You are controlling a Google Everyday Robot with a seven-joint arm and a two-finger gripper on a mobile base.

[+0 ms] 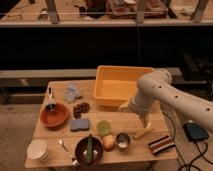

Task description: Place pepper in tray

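Note:
The pepper (90, 148), long, slim and dark green, lies in the dark round bowl (81, 151) at the table's front edge. The tray (120, 85), a large yellow-orange bin with raised sides, stands at the back of the table, right of centre. My white arm reaches in from the right. My gripper (145, 122) points down over the table in front of the tray's right front corner, high above the tabletop, near a pale yellow banana-like piece (142, 133) in the picture. It is well to the right of the pepper and does not touch it.
A reddish-brown bowl (55, 116) with a utensil sits at the left. A blue-grey cloth (73, 92), a brown item (81, 107), a blue sponge (80, 124), a light-green disc (104, 127), an orange fruit (109, 143), a metal cup (122, 141), a white bowl (38, 149) and a striped item (161, 144) also lie on the table.

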